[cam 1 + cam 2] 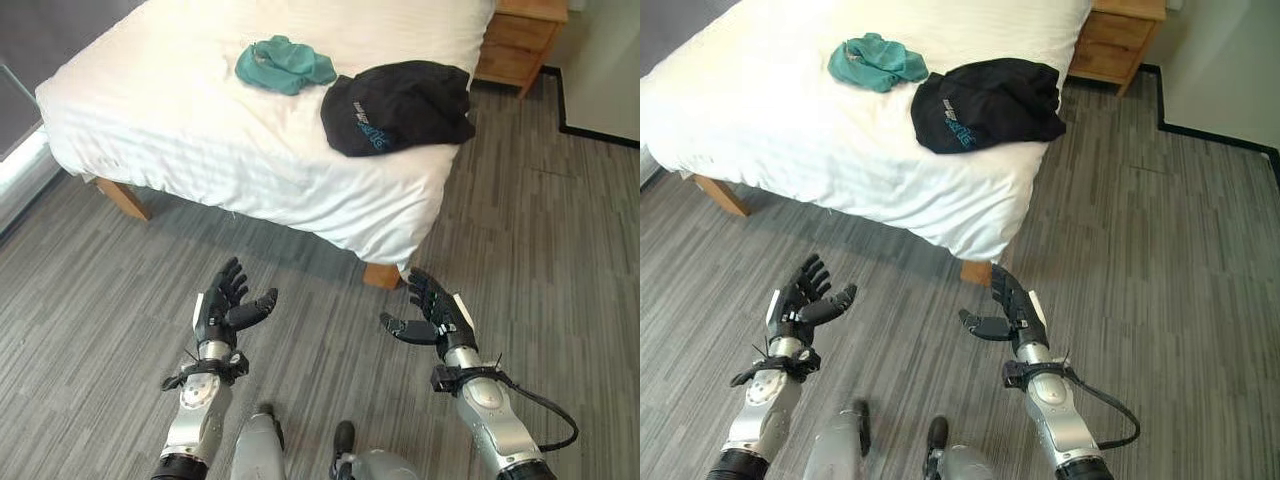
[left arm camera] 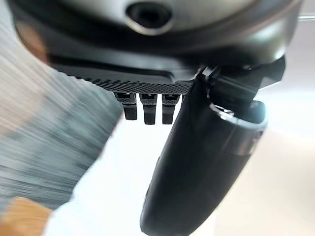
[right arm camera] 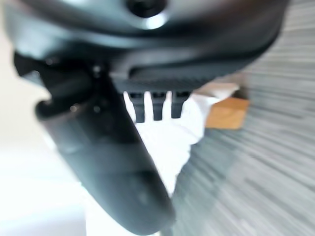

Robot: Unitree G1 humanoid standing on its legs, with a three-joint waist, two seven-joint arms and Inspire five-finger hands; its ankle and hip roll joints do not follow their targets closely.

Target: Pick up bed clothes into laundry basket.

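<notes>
A crumpled teal garment (image 1: pixel 284 64) lies on the white bed (image 1: pixel 180 120), toward its near side. Beside it, near the bed's right corner, rests a black garment (image 1: pixel 398 106) with teal print. My left hand (image 1: pixel 224 308) hovers over the floor in front of the bed, fingers straight and spread, holding nothing. My right hand (image 1: pixel 436 312) is raised level with it by the bed's front corner, also open and empty. Both hands are well short of the clothes.
A wooden nightstand (image 1: pixel 520 38) stands at the bed's far right. The bed's wooden legs (image 1: pixel 382 274) show under the sheet at the front corner and at the left (image 1: pixel 122 198). Grey striped flooring (image 1: pixel 540 230) spreads around the bed.
</notes>
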